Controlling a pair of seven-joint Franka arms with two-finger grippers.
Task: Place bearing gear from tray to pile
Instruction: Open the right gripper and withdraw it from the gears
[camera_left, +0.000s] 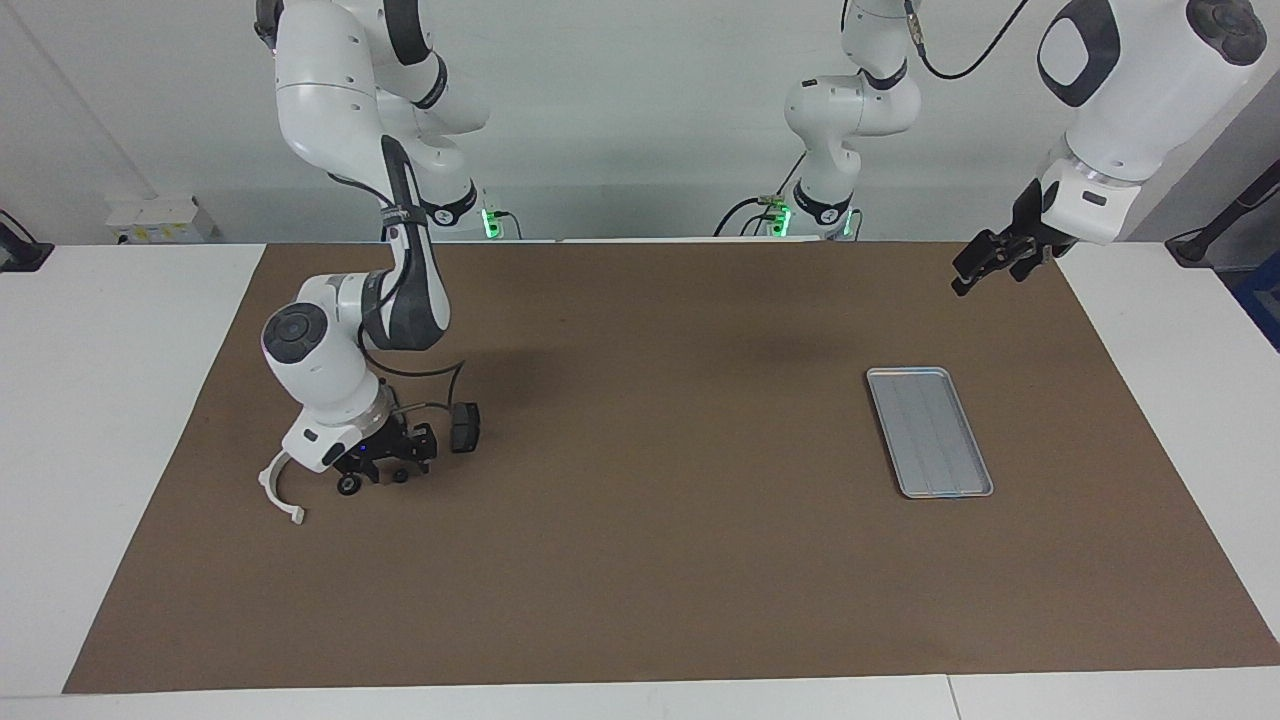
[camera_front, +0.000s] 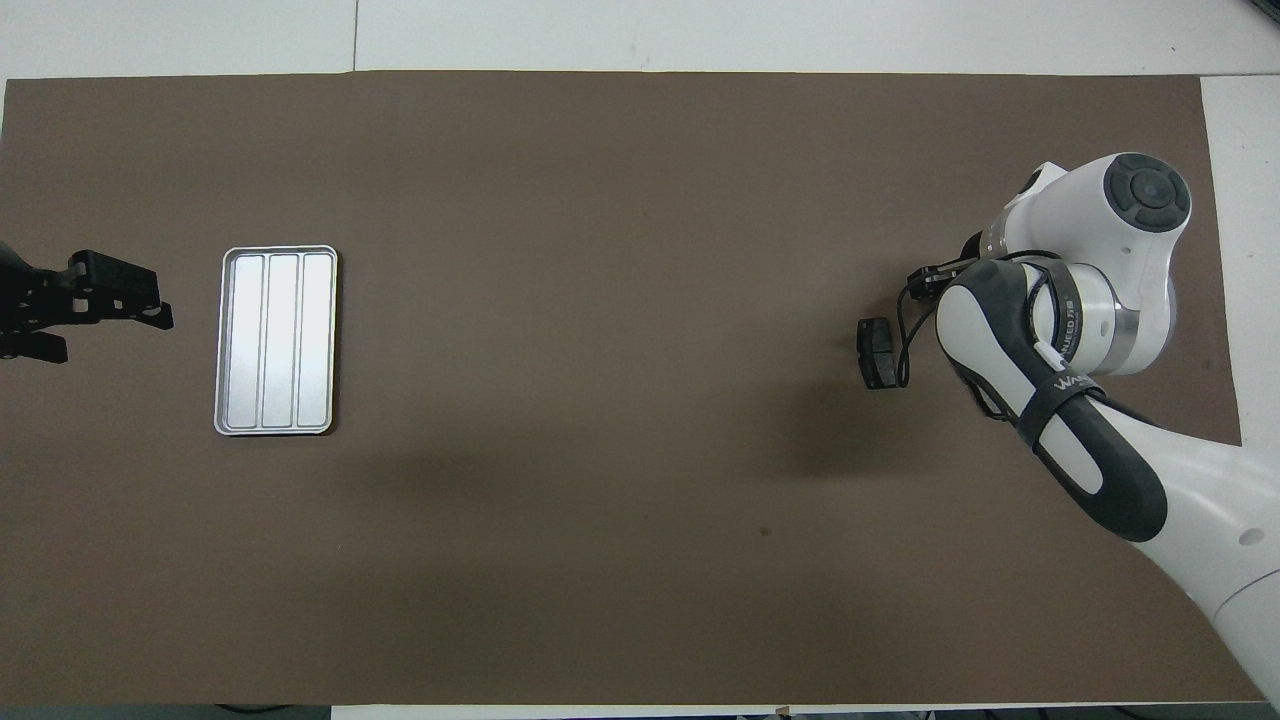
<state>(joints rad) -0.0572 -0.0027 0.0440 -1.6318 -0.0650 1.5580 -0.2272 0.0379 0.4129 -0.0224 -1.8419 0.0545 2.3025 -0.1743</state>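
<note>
The small black bearing gear (camera_left: 349, 486) lies on the brown mat in the pile, between the white half-ring bracket (camera_left: 278, 490) and a dark grey plate (camera_left: 465, 427). My right gripper (camera_left: 385, 466) hovers just above the gear, open and holding nothing. In the overhead view the right arm's wrist hides that gripper and the gear, and only the dark plate (camera_front: 878, 352) shows. The silver tray (camera_left: 930, 432) (camera_front: 275, 340) sits bare toward the left arm's end. My left gripper (camera_left: 985, 262) (camera_front: 110, 300) waits open in the air, off to one side of the tray.
The brown mat (camera_left: 660, 560) covers most of the white table. A black cable loops from the right wrist just above the dark plate. Wide bare mat lies between the tray and the pile.
</note>
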